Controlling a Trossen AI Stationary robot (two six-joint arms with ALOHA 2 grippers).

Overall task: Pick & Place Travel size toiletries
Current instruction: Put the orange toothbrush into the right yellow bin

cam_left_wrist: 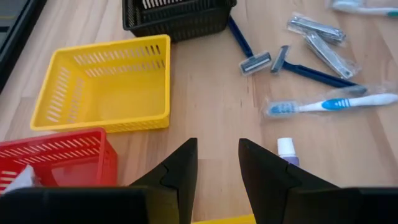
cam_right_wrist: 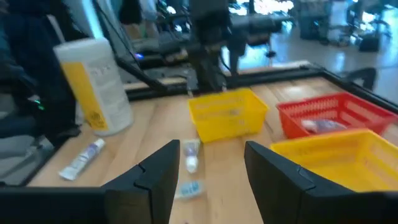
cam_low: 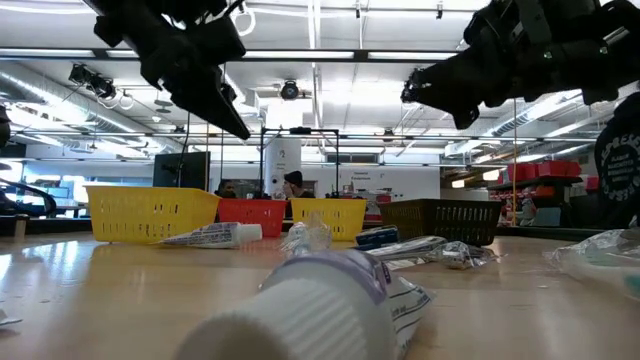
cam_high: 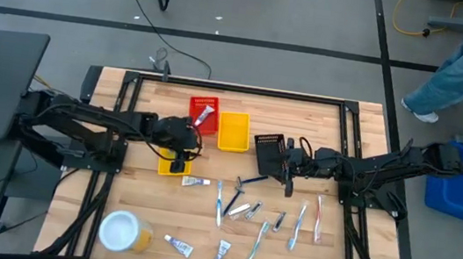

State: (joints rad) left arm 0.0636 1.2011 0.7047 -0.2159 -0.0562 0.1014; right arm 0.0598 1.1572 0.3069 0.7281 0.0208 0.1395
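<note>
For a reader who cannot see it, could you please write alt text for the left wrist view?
The left gripper, fingers apart and empty, hovers over a wooden table. Ahead sit a yellow basket, a red basket and a black basket, with razors and a toothbrush alongside.

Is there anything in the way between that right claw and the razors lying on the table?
Nothing visible blocks it. The right gripper hangs open beside the black basket, and the blue razors lie on bare wood just next to it, with no basket or other item between them.
</note>
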